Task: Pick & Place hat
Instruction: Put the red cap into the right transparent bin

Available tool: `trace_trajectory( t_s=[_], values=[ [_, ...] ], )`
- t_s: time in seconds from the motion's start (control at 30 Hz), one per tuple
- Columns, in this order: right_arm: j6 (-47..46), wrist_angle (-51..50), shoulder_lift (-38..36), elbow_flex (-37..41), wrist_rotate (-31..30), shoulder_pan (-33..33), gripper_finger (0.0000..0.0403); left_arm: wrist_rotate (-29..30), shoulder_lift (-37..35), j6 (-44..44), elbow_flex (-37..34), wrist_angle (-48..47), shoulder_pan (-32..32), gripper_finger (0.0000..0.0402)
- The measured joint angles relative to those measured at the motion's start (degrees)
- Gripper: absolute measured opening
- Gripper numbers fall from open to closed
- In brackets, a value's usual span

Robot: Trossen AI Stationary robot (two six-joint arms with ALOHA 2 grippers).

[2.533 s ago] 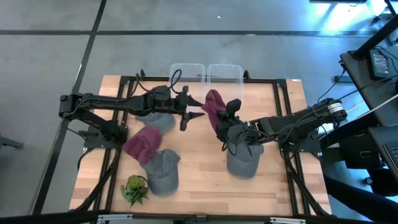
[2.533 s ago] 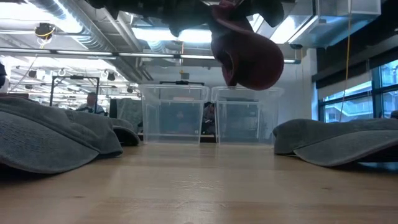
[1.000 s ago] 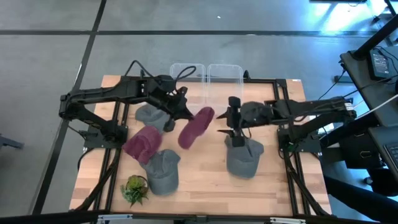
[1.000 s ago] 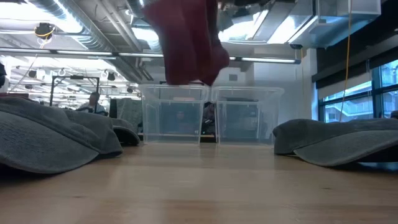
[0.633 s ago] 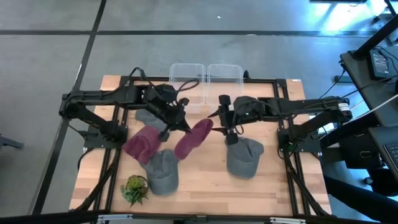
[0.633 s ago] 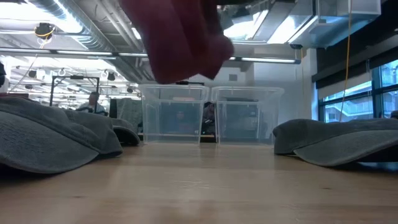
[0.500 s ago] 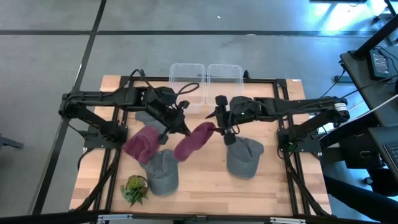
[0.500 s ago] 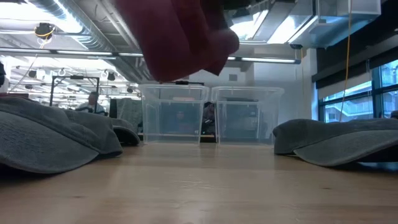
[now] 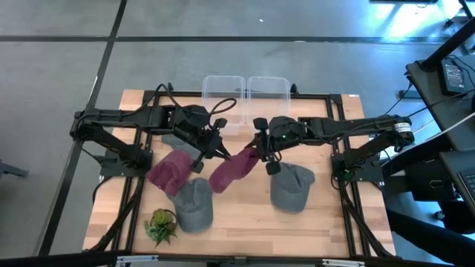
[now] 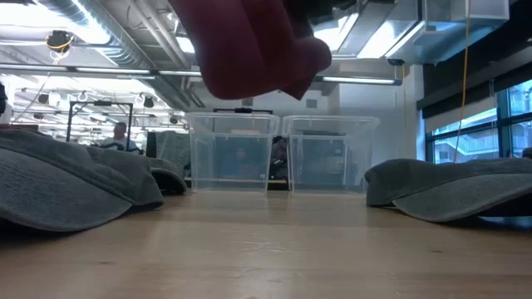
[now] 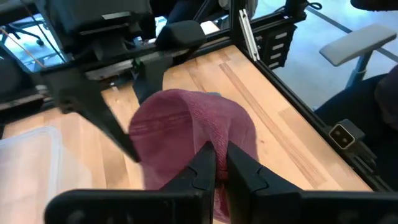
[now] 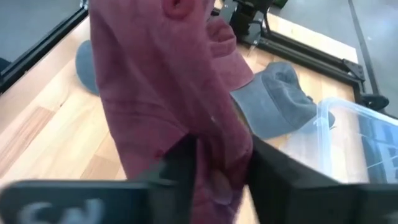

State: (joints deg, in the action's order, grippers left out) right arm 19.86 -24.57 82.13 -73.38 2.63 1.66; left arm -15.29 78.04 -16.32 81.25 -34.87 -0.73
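A maroon hat [image 9: 231, 170] hangs in the air over the table's middle, between my two grippers. My left gripper [image 9: 221, 153] is shut on the hat's left end, and my right gripper [image 9: 256, 153] is closing on its right end. In the low view the hat [image 10: 249, 46] is well above the wood. A second maroon hat [image 9: 169, 170] lies flat on the table left of the middle. My left gripper pinches the hat's cloth [image 11: 210, 142] between its two fingers, coming level from the table's left. The hat hangs below and beyond the fingers, clear of the table. My right gripper has a bunched fold of the hat's cloth [image 12: 221, 140] between its two fingers, coming from the table's right. The rest of the hat [image 12: 155, 93] stretches away from the fingers, lifted clear.
Grey hats lie near left [image 9: 194, 202], near right [image 9: 291, 187] and under the left arm [image 9: 177, 137]. A small green plant [image 9: 159, 226] sits at the near left corner. Two clear bins [image 9: 223, 87] [image 9: 269, 87] stand at the far edge.
My left gripper has carried the maroon hat a little toward the table's near edge and raised it slightly. My right gripper has moved toward the table's left, reached the hat's right end and begun to close on it. The hat now spans between both grippers.
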Motion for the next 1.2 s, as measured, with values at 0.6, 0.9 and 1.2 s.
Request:
trace_trajectory(
  t_s=[0.6,0.9,1.2],
  values=[
    [-1.3,-4.7,-3.4,0.0,-10.5,-0.1,0.0026,8.3,-0.1,1.1,0.0,1.4,0.0,0.0058],
    [-2.4,-5.6,-8.5,-0.6,-21.1,-0.3,0.0026,18.2,-5.1,0.9,-1.5,-5.5,3.3,0.0141],
    [-6.4,-21.1,-7.5,-16.9,-31.6,-9.1,0.0026,17.9,-12.8,3.7,-14.1,5.6,8.2,0.0156]
  ],
)
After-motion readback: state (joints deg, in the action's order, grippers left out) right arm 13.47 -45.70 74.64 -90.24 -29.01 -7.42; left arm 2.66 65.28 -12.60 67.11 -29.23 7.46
